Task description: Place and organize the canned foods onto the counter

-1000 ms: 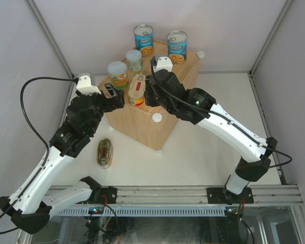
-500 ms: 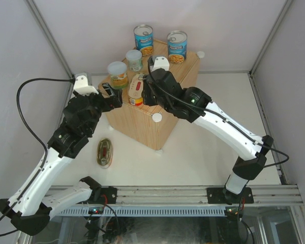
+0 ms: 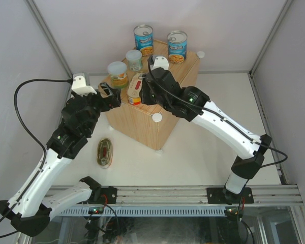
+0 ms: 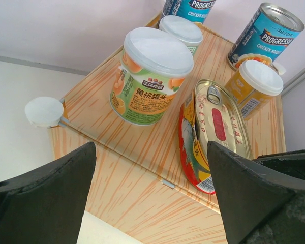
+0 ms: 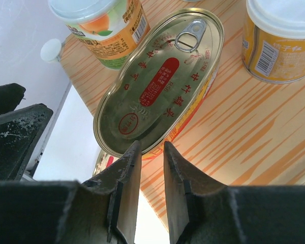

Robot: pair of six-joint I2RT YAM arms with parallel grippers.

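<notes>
On the wooden counter [image 3: 160, 129] stand two tall blue cans [image 3: 143, 39] [image 3: 177, 47] and two small pale-lidded cans [image 3: 134, 59] [image 3: 118, 74]. An orange-labelled small can [image 4: 254, 86] shows only in the wrist views. An oval red-yellow tin [image 3: 136, 87] [image 5: 157, 81] lies at the counter's near-left edge, its near end at the rim. My right gripper [image 5: 151, 147] [image 3: 145, 91] is nearly shut, tips against that tin's right side, nothing between them. My left gripper [image 4: 151, 150] [image 3: 112, 94] is open beside the counter's left edge, holding nothing. A second oval tin [image 3: 105, 151] lies on the table.
White knobs mark the counter's corners [image 3: 156, 117] [image 3: 200, 54] [image 4: 43, 111]. The white walls and frame posts close in the table at the back and sides. The rail with both arm bases [image 3: 168, 195] runs along the near edge.
Both arms have crept slightly to the left. The oval tin on the counter has shifted a little left with the right gripper's tips. Neither gripper's opening has changed.
</notes>
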